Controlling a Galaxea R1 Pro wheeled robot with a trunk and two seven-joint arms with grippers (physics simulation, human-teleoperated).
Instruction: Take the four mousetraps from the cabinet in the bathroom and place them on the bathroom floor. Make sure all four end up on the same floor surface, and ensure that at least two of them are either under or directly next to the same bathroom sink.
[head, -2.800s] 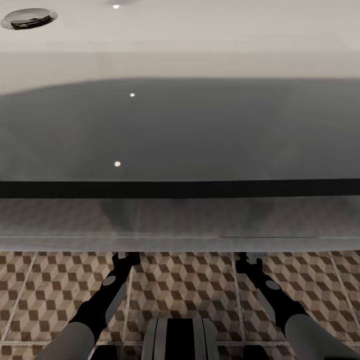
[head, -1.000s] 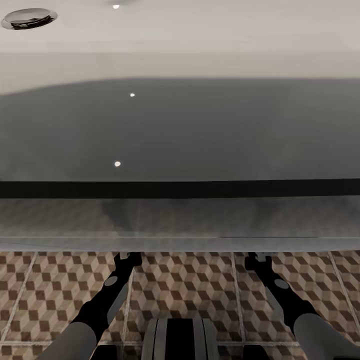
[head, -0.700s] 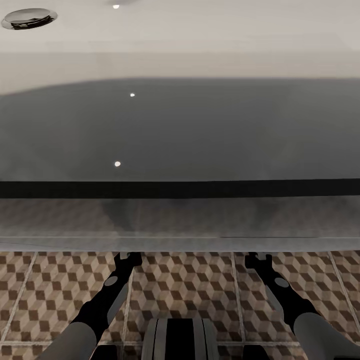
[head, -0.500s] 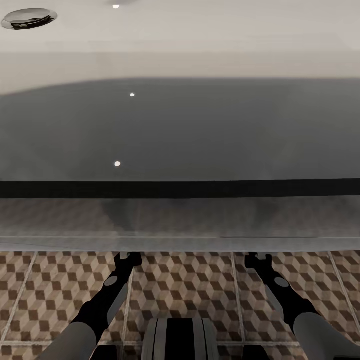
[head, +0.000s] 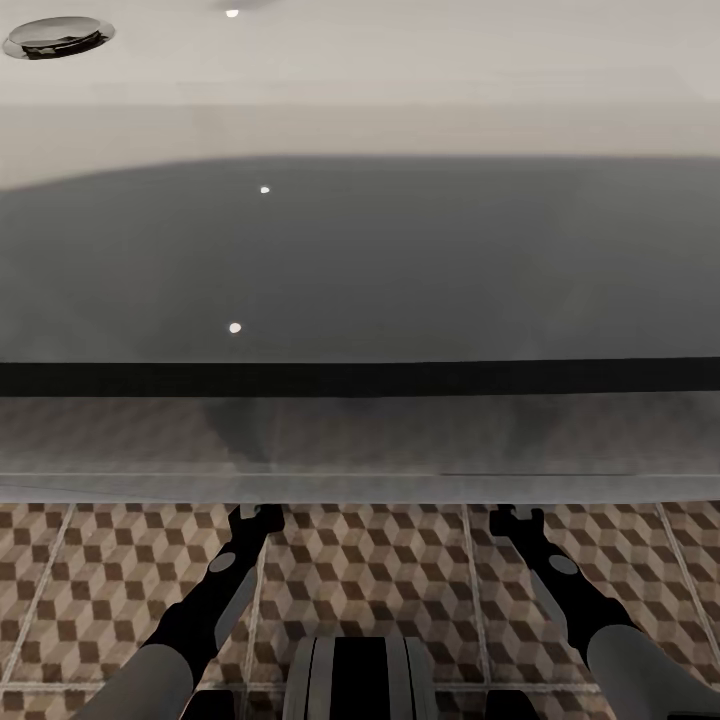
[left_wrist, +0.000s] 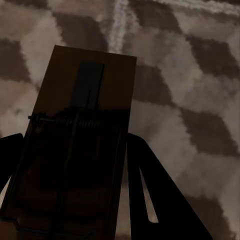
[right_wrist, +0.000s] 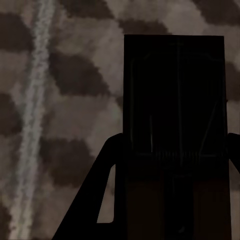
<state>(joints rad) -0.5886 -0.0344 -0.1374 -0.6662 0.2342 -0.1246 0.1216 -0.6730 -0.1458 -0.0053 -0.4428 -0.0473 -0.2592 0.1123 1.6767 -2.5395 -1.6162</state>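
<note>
Over the cube-patterned bathroom floor (head: 380, 570), both arms reach forward to the front edge of a broad glossy fixture. A tan mousetrap (left_wrist: 90, 85) with a black wire mechanism sits between the dark fingers of my left gripper (left_wrist: 72, 145), close above the tiles (left_wrist: 190, 65). A second mousetrap (right_wrist: 175, 90), deep in shadow, sits between the fingers of my right gripper (right_wrist: 175, 140), also just over the tiles (right_wrist: 65, 75). In the head view the left gripper (head: 255, 515) and right gripper (head: 515, 515) end at the fixture's edge. The cabinet is out of view.
A wide, pale, glossy basin (head: 360, 250) with a metal drain (head: 58, 35) at its far left spans the view ahead, and its front rim (head: 360, 485) overhangs the gripper tips. A dark band (head: 360, 378) runs across it. My base (head: 355, 675) is between the arms.
Between 2.8 s and 1.0 s ago my right arm shifted a little to the right. Since then nothing has visibly moved.
</note>
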